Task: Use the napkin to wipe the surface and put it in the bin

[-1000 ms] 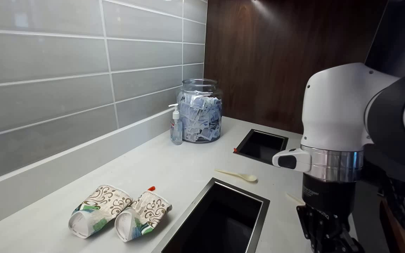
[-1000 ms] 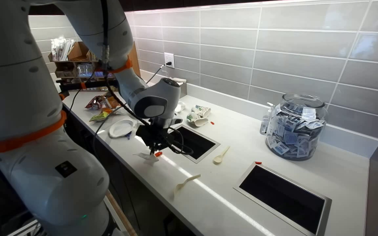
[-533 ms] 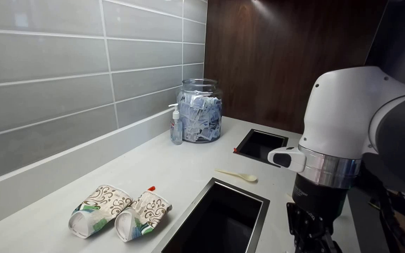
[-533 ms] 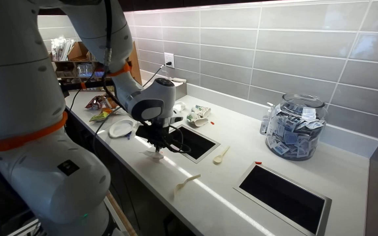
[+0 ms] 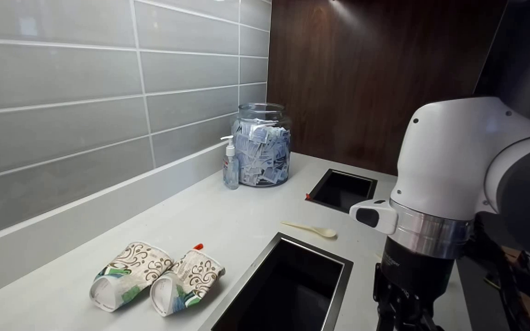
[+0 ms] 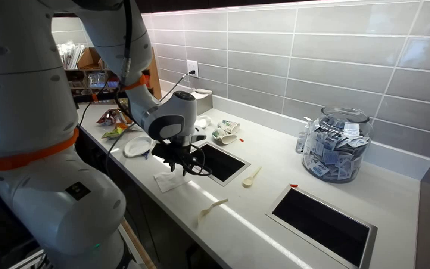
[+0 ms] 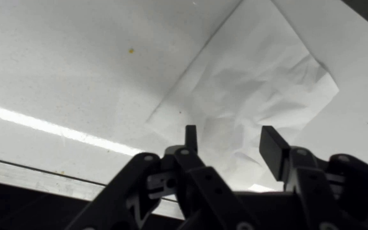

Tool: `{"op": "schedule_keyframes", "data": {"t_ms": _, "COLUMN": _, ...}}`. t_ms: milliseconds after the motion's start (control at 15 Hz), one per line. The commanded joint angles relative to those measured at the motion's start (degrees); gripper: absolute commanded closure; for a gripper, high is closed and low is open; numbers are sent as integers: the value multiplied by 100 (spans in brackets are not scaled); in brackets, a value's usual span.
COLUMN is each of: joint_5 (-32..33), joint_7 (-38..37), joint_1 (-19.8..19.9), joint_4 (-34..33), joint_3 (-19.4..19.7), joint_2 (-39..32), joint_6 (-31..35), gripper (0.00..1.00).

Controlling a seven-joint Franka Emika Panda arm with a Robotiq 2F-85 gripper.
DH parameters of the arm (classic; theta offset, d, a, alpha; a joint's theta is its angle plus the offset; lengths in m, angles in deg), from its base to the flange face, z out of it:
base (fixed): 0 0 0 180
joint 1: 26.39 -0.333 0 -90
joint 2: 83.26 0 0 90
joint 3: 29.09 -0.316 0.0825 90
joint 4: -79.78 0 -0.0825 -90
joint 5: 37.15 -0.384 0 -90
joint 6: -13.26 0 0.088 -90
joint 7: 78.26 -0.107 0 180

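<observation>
At the left in an exterior view, the robot arm reaches over the counter, in front of a wooden shelf unit. In front of the unit, crumpled snack bags lie together, then a white plate with a small purple item at its edge. Next comes the napkin, spread flat and creased on the counter. The claw hangs over it, its fingers well parted; the wrist view shows the napkin beneath them, but I cannot tell whether the fingertips touch it. A pale utensil lies toward the counter's front edge. Behind the claw, a metal-rimmed opening is sunk in the counter. Past it, in both exterior views, rest two crushed paper cups, side by side, with a red bit near them. A cream spoon lies between this opening and a further opening with a red scrap at its corner; which of the two is the bin I cannot tell. Near the tiled wall, a clear pump bottle stands upright just beside a wide glass jar of small packets.
</observation>
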Motion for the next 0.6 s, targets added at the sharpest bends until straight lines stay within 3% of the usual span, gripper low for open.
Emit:
{"op": "schedule_keyframes", "data": {"t_ms": 0, "joint_5": 332, "joint_7": -788, "joint_1": -28, "joint_4": 20, "joint_3": -58, "joint_2": -59, "joint_6": 267, "gripper": 13}}
{"op": "schedule_keyframes", "data": {"t_ms": 133, "joint_5": 838, "joint_7": -1539, "joint_1": -64, "joint_4": 83, "joint_3": -14, "joint_2": -36, "joint_6": 382, "gripper": 0}}
{"op": "schedule_keyframes", "data": {"t_ms": 533, "joint_5": 2296, "joint_7": -3388, "joint_1": -81, "joint_4": 43, "joint_3": 112, "joint_2": -125, "joint_6": 226, "gripper": 0}}
